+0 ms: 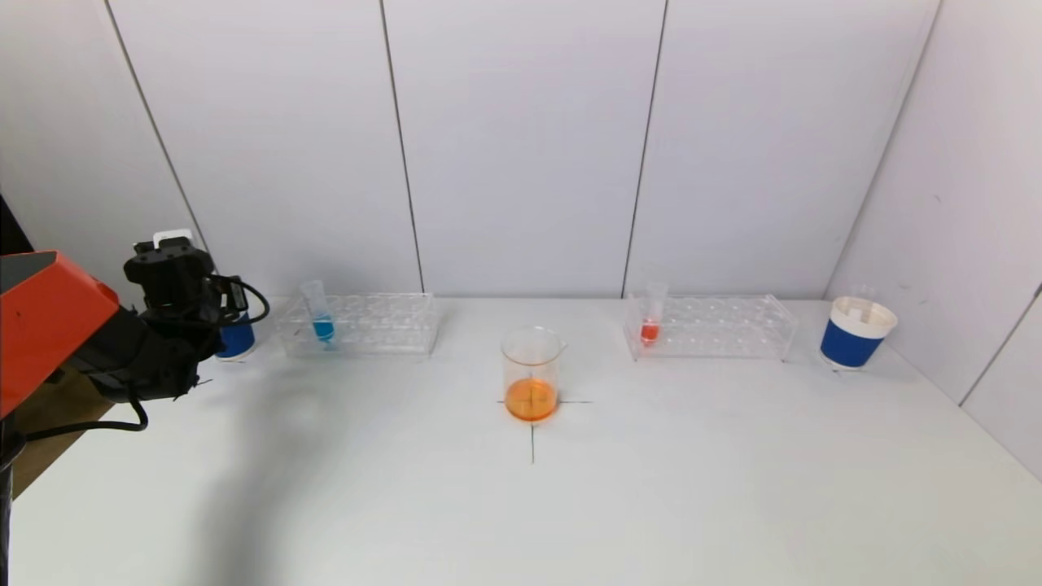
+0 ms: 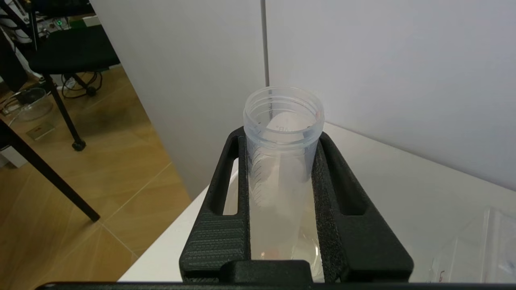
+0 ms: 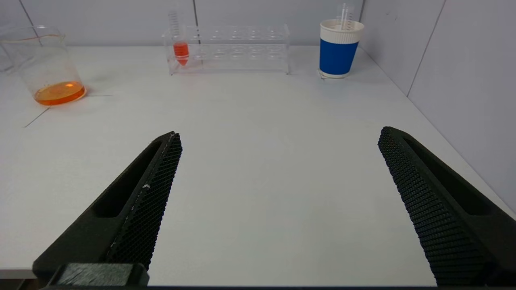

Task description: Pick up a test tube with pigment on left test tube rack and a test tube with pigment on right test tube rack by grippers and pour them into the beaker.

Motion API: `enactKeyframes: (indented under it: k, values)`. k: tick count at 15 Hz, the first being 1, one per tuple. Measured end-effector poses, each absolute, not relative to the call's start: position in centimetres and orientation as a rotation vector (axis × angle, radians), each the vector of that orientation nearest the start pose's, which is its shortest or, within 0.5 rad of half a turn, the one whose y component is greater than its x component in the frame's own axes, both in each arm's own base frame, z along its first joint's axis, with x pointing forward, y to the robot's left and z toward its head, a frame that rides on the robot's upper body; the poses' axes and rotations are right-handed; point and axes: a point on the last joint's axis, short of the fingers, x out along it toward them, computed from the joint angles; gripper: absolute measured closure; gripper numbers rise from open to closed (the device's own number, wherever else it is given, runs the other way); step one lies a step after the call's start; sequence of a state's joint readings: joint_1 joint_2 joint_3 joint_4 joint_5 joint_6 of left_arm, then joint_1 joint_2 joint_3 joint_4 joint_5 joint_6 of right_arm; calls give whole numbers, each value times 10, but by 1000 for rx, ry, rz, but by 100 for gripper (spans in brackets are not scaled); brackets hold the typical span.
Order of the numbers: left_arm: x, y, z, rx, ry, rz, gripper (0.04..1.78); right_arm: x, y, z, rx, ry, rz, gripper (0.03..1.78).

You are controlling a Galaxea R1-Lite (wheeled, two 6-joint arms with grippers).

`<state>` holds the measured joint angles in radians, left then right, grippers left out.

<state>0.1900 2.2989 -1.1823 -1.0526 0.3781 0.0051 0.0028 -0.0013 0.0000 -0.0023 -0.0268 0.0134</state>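
My left gripper [image 2: 282, 139] is shut on an empty clear test tube [image 2: 283, 110], held upright at the table's far left, by the left blue cup [image 1: 237, 340]. The left rack [image 1: 391, 323] holds a tube with blue pigment [image 1: 321, 313]. The right rack [image 1: 733, 325] holds a tube with red pigment [image 1: 651, 319], which the right wrist view also shows [image 3: 180, 50]. The beaker [image 1: 531, 373] stands at the table's centre with orange liquid in its bottom. My right gripper [image 3: 281, 135] is open above bare table near the front edge, with nothing between its fingers.
A blue and white paper cup [image 1: 856, 332] with an empty tube in it stands at the back right, near the side wall. Black cross lines mark the table under the beaker. Beyond the table's left edge [image 2: 169, 241] is wooden floor.
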Motion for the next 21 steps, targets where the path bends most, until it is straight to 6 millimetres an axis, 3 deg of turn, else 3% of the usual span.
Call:
enactKeyframes:
  k: [3,7,10,12,16,21]
  values:
    - [435,92,94,11,57,568,111,-23,-1,76,13,-4,-25,4]
    - [435,92,95,11,55,566,48,-23,-1,76,13,-4,-25,4]
    - [435,92,95,11,54,566,16,-23,-1,76,13,-4,-25,4]
    - [435,92,96,10,51,567,6,-23,-1,76,13,-4,-25,4]
    - [433,91,108,10,33,551,6,-23,-1,76,13,-4,-25,4]
    - [414,66,159,5,-11,486,6,-23,-1,76,14,-4,-25,4]
